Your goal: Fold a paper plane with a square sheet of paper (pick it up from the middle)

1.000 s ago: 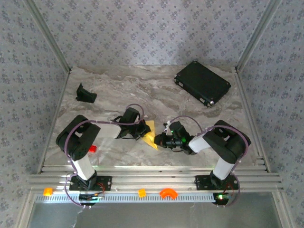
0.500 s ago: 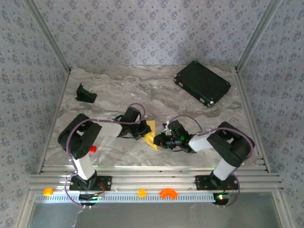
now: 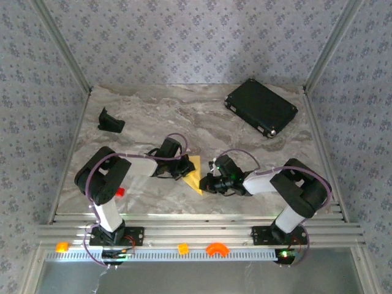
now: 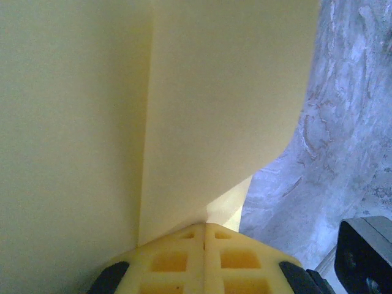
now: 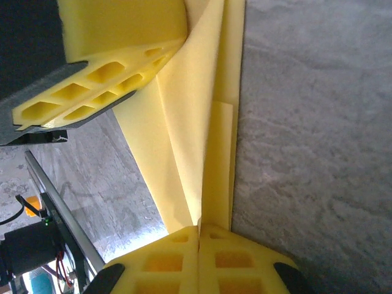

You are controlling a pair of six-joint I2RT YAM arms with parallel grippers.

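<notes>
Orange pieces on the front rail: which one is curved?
The rightmost orange piece: an arch shape. The middle orange piece and the leftmost orange piece are small blocky lumps.

A black rectangular hard case (image 3: 261, 107) lies askew at the far right of my grey marbled tabletop (image 3: 184, 116), well apart from the small black angled bracket (image 3: 110, 120) far left. A small red block (image 3: 120, 192) sits near left. Along my near slotted strip (image 3: 245, 252) rest two small orange plastic chunks (image 3: 62, 247) and a curved orange plastic piece (image 3: 215, 248).
</notes>
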